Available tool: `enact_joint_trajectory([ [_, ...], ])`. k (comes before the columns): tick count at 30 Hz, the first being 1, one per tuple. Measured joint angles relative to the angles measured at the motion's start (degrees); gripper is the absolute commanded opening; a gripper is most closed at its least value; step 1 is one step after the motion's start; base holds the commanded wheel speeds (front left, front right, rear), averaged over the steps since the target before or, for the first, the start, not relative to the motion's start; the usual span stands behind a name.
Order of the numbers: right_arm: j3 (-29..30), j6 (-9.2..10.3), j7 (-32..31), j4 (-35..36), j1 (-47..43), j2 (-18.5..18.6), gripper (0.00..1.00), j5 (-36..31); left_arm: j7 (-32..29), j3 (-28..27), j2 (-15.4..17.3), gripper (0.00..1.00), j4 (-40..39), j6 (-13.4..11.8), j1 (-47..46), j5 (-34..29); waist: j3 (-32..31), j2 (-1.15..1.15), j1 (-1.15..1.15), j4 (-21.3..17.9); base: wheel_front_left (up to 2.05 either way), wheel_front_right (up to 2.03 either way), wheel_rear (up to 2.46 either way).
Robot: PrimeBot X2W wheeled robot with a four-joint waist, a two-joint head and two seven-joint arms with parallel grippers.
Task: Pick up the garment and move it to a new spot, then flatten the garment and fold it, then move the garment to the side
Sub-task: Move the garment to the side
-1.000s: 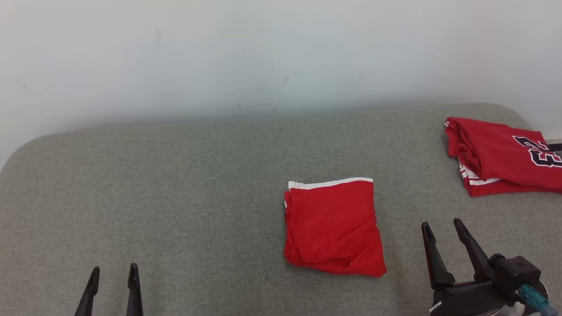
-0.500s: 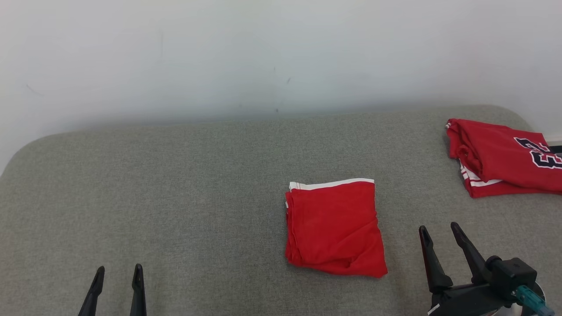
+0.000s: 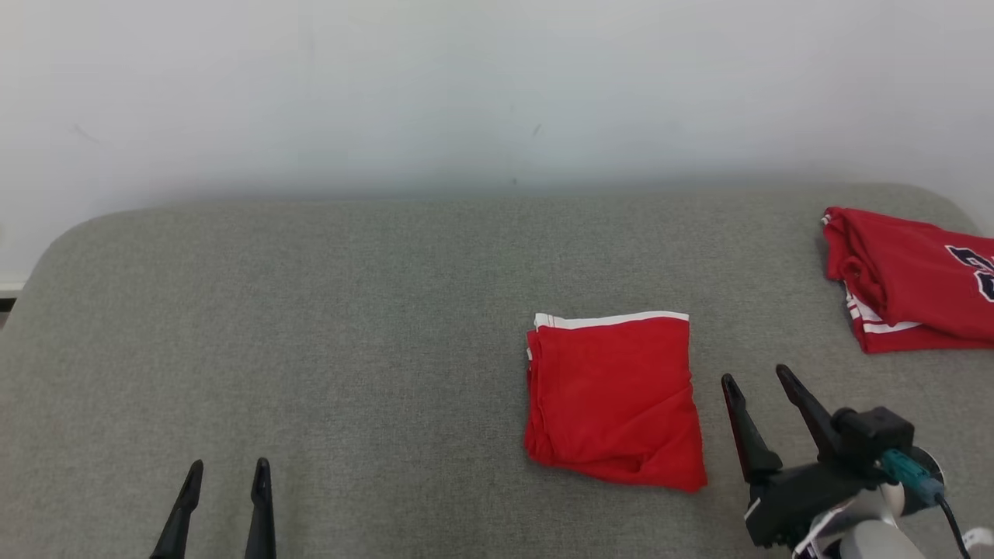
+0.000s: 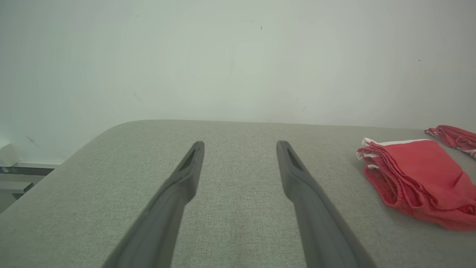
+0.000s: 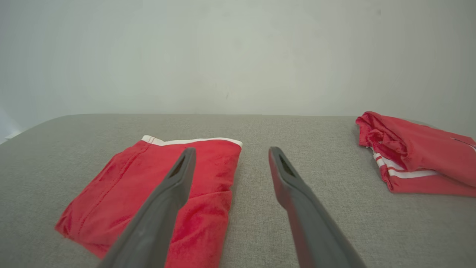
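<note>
**Folded red garment at rest between two parted hands**

Nearest, at lower left: left hand (image 3: 228, 463), two slim, dark, tapering fingers parted, gripping nothing, poised over bare grey weave. At lower right: right hand (image 3: 753, 373), same matte black fingers spread wide and empty, tips just beside the garment's right edge but apart from it, a teal connector (image 3: 905, 470) at the wrist behind. Just beyond, right of centre on the surface (image 3: 311, 310): garment (image 3: 613, 400), bright red soft knit, folded into a near-square pad, white band along the far edge, layered folds stacked at the left side, a slight wrinkle at the near right corner. Surface itself padded, covered in coarse grey woven fabric, corners rounded. Farther back, at the far right corner: second red garment (image 3: 908, 279), loosely folded, white stripes at the hem and dark numerals edged in white, cut off by the frame. Behind everything: plain pale wall (image 3: 466, 93), faintly scuffed.
</note>
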State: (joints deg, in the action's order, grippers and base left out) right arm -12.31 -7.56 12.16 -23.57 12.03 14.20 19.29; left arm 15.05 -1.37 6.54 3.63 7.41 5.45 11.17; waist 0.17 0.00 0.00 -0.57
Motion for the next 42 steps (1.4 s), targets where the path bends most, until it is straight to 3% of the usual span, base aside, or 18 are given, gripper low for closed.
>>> enact_joint_trajectory([
  [13, -3.54, 0.00, -0.05, -18.68, 12.83, -0.03, 1.00, 2.77, 0.00, 2.27, -1.14, 1.00, 1.14, 0.01, -4.61, -0.49, 4.83, 0.00, 0.01, 4.29, 0.00, 0.00, 0.00],
  [23, -7.42, 0.00, 0.43, -29.74, 15.38, -2.59, 1.00, 6.99, 0.00, 1.96, -1.32, 1.00, 1.56, 0.01, -6.17, -0.48, 7.74, 0.00, 0.01, 6.14, 0.00, 0.00, 0.00],
  [24, -7.82, 0.00, 0.45, -30.34, 15.83, -2.79, 0.83, 7.55, 0.00, 1.94, -1.41, 1.00, 1.60, 0.01, -6.34, -0.49, 7.88, 0.00, 0.01, 6.05, 0.00, 0.00, 0.00],
  [26, -8.56, 0.00, 0.46, -31.43, 16.67, -3.07, 0.21, 8.49, 0.00, 2.02, -1.59, 1.00, 1.68, 0.01, -6.73, -0.53, 8.17, 0.00, 0.00, 5.85, 0.00, 0.00, 0.00],
  [27, -8.91, 0.00, 0.54, -31.79, 17.05, -3.19, 0.00, 8.93, 0.00, 2.10, -1.60, 1.00, 1.72, 0.01, -6.88, -0.58, 8.34, 0.00, 0.00, 5.75, 0.00, 0.00, 0.00],
  [33, -11.70, -0.03, 1.33, -32.73, 20.29, -1.82, 0.00, 9.89, 0.00, 2.18, -1.75, 1.00, 1.62, 0.01, -8.17, -0.79, 9.62, 0.00, 0.00, 5.28, 0.00, 0.00, 0.00],
  [42, -17.26, 0.00, 1.14, -28.92, 29.67, 7.03, 0.00, 10.87, 0.00, 3.18, -2.02, 1.00, -0.14, 0.02, -11.73, -1.96, 14.61, 0.00, 0.01, 3.98, 0.00, 0.00, 0.00],
])
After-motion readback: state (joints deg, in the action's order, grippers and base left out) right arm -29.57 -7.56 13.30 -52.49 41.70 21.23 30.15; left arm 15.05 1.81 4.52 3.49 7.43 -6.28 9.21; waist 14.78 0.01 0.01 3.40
